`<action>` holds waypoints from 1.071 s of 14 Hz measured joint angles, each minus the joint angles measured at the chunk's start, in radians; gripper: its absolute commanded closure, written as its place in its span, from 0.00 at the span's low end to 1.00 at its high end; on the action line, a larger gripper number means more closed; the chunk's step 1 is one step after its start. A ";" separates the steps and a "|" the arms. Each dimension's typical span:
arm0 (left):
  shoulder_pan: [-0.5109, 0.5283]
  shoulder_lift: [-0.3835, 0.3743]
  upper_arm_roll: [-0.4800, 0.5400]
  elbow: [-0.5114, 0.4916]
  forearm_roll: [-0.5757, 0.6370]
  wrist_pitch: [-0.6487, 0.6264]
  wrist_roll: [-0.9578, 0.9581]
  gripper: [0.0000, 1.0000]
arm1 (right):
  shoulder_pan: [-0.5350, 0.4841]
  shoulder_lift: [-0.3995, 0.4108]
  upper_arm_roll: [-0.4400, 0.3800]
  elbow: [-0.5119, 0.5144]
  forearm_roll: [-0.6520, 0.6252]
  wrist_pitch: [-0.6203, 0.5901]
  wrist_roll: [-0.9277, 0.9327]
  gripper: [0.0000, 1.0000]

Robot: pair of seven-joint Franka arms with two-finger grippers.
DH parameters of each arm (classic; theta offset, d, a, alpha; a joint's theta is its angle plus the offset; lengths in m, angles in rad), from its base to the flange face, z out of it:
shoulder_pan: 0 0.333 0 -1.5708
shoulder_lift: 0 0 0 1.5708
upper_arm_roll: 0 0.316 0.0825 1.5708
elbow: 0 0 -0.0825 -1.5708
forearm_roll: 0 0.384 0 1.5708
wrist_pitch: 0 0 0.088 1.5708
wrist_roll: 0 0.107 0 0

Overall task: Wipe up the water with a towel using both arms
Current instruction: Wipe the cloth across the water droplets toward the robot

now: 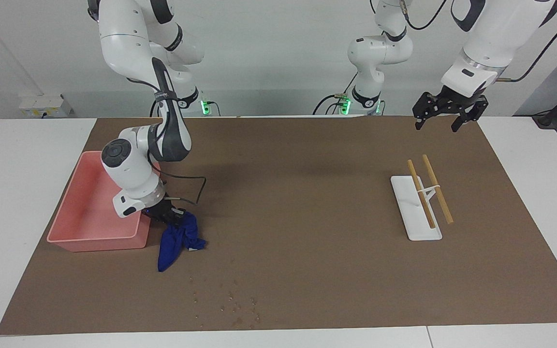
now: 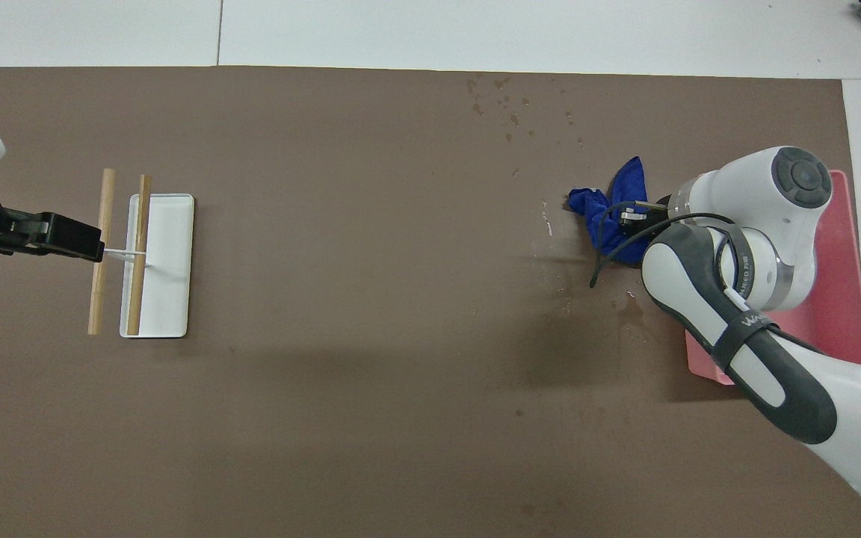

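- Nearby, the pink bin (image 1: 73, 212) sits on the counter (image 1: 307, 203); nothing shows inside it.
- Right hand (image 1: 174, 218) pinches the blue towel (image 1: 178, 240) beside the bin; water (image 1: 235, 302) lies farther out.
- Left hand (image 1: 445, 116), fingers spread, waits over the counter near the white rack (image 1: 411, 217).

My arms (image 1: 128, 48): glossy white shells, dark grey elbow panels, silver wrist rings, black cable along right forearm, black grippers (image 1: 450, 108).
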 measured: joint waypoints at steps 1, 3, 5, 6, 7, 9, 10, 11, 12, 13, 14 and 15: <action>0.000 0.000 0.000 0.000 0.000 0.000 0.000 0.00 | -0.002 -0.020 0.000 -0.026 0.000 -0.013 0.001 1.00; 0.000 0.000 0.000 0.000 0.000 0.000 0.000 0.00 | -0.010 -0.055 0.000 -0.070 0.000 -0.044 0.008 1.00; 0.000 0.000 0.000 0.000 0.000 0.000 0.000 0.00 | -0.021 -0.081 0.000 -0.100 0.000 -0.089 0.024 1.00; 0.000 0.000 0.000 0.000 0.000 0.000 0.000 0.00 | -0.025 -0.094 0.000 -0.115 0.000 -0.111 0.031 1.00; 0.000 0.000 0.000 0.000 0.000 0.000 0.000 0.00 | -0.027 -0.109 0.000 -0.136 0.000 -0.121 0.039 1.00; 0.000 0.000 0.000 0.000 0.000 0.000 0.000 0.00 | -0.030 -0.145 0.000 -0.184 0.000 -0.131 0.043 1.00; 0.000 0.000 0.000 0.000 0.000 0.000 0.000 0.00 | -0.032 -0.162 0.000 -0.206 0.000 -0.146 0.043 1.00; 0.000 0.000 0.000 0.000 0.000 0.000 0.000 0.00 | -0.035 -0.178 0.000 -0.226 0.000 -0.169 0.043 1.00; 0.000 0.000 0.000 0.000 0.000 0.000 0.000 0.00 | -0.038 -0.194 0.000 -0.244 0.000 -0.203 0.043 1.00; 0.000 0.000 0.000 0.000 0.000 0.000 0.000 0.00 | -0.039 -0.209 0.000 -0.261 0.000 -0.247 0.043 1.00; 0.000 0.000 0.000 0.000 0.000 0.000 0.000 0.00 | -0.040 -0.220 0.000 -0.275 0.000 -0.292 0.043 1.00; 0.000 0.000 0.000 0.000 0.000 0.000 0.000 0.00 | -0.041 -0.231 0.000 -0.288 0.000 -0.333 0.043 1.00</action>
